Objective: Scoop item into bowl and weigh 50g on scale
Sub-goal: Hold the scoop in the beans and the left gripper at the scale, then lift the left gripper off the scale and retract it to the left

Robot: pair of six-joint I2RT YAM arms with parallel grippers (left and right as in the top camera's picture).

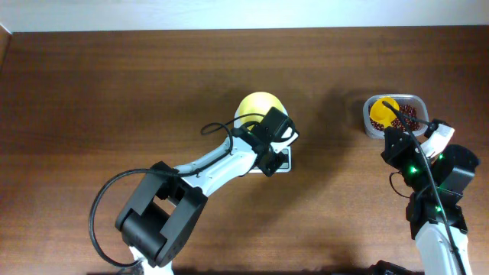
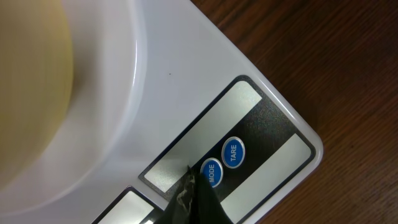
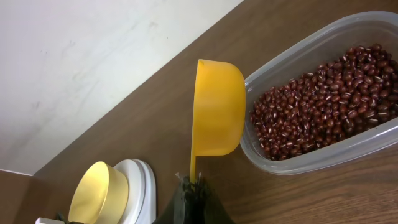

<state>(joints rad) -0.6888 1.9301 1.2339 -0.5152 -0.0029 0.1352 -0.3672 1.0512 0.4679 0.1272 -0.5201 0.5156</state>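
The pale-yellow bowl (image 1: 257,106) stands on the white scale (image 1: 285,162) at the table's middle. My left gripper (image 1: 269,163) is shut and empty. In the left wrist view its tip (image 2: 190,174) is at the scale's (image 2: 186,74) front panel, right beside the blue MODE button (image 2: 212,172); the bowl (image 2: 31,93) is a blur at the left. My right gripper (image 3: 193,184) is shut on the handle of a yellow scoop (image 3: 217,112), held empty at the rim of the clear container (image 3: 292,163) of red-brown beans (image 3: 323,106). In the overhead view the scoop (image 1: 380,112) is over the beans (image 1: 409,116).
A blue TARE button (image 2: 233,152) sits next to MODE. The clear container (image 1: 417,98) stands at the far right of the brown wooden table (image 1: 114,92). A white wall runs behind the table. The right wrist view also shows the bowl (image 3: 98,190) on the scale (image 3: 142,186).
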